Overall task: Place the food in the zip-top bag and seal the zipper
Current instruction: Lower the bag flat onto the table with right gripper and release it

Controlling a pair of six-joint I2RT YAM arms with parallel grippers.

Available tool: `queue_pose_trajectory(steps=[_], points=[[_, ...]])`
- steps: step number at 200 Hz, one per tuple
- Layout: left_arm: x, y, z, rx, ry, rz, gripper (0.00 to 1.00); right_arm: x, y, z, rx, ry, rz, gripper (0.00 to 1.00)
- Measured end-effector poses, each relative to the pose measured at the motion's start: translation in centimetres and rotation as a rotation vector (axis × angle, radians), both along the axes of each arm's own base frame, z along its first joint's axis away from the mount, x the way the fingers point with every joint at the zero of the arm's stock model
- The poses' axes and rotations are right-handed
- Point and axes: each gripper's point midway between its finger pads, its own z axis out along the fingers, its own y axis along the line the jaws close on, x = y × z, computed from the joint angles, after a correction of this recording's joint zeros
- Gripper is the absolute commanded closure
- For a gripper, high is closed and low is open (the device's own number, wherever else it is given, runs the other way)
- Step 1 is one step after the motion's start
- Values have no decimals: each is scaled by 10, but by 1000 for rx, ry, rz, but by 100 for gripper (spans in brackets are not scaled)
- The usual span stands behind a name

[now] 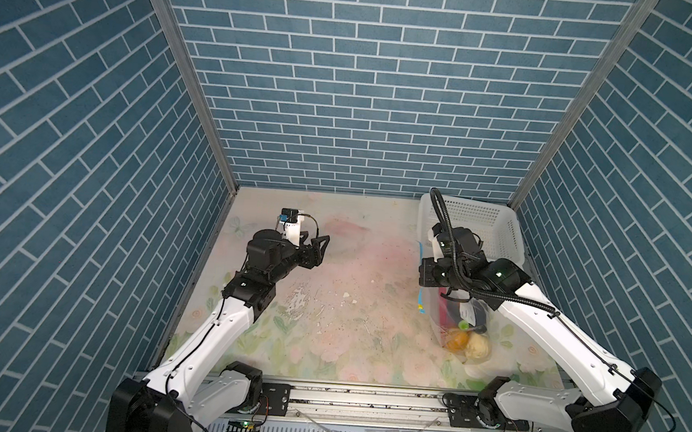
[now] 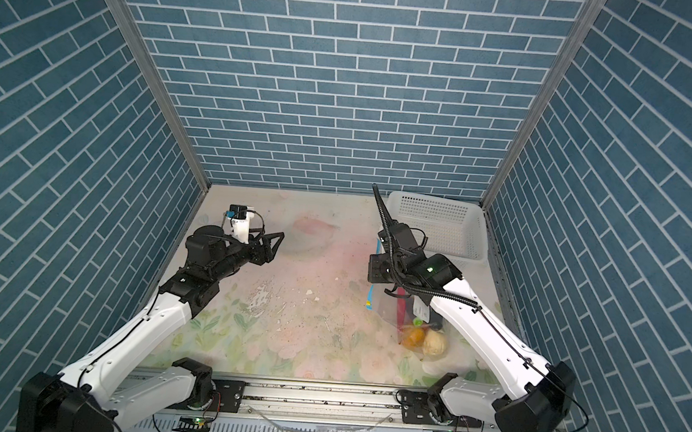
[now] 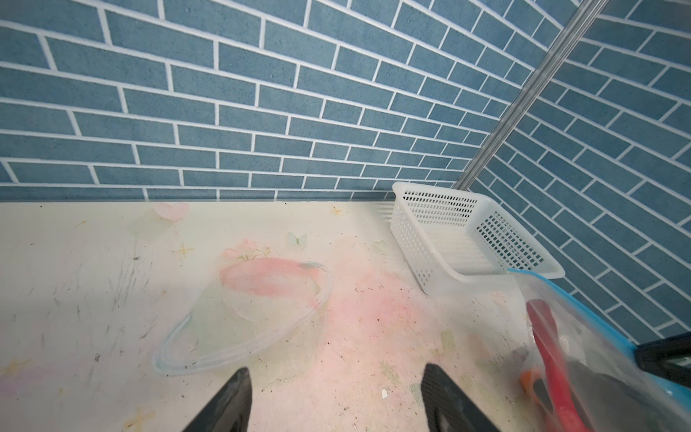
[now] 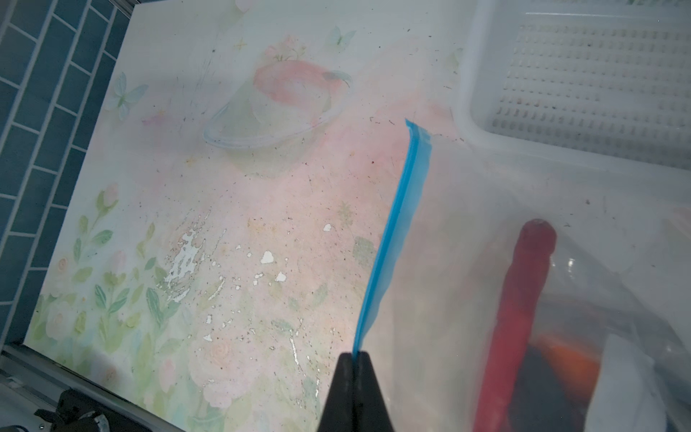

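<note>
The zip-top bag (image 1: 452, 316) lies at the right of the floral table in both top views, partly under my right arm. Food shows through it: an orange piece (image 1: 458, 340), a cream piece (image 1: 477, 346) and a long red strip (image 4: 523, 299). The zipper (image 4: 392, 232) is a light blue strip along the bag's left edge (image 2: 369, 300). My right gripper (image 4: 354, 355) is shut on the middle of the zipper. My left gripper (image 1: 321, 244) hangs open and empty over the table's left side, well clear of the bag (image 3: 598, 336).
A white perforated basket (image 1: 497, 227) stands in the back right corner, just behind the bag. A faded pink and green picture is printed on the table ahead of the left gripper. Blue brick walls close in three sides.
</note>
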Motion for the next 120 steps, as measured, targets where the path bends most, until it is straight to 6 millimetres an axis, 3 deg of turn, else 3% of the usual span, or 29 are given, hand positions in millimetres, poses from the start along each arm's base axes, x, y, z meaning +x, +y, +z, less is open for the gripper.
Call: queue_pose_trajectory(steps=[55,120], points=[[-6,8,-8,-14,24,44,27,22,50,-35,14,19,24,100],[-16,26,-7,-4,30,122,27,37,101,-121,-57,121,86,100]])
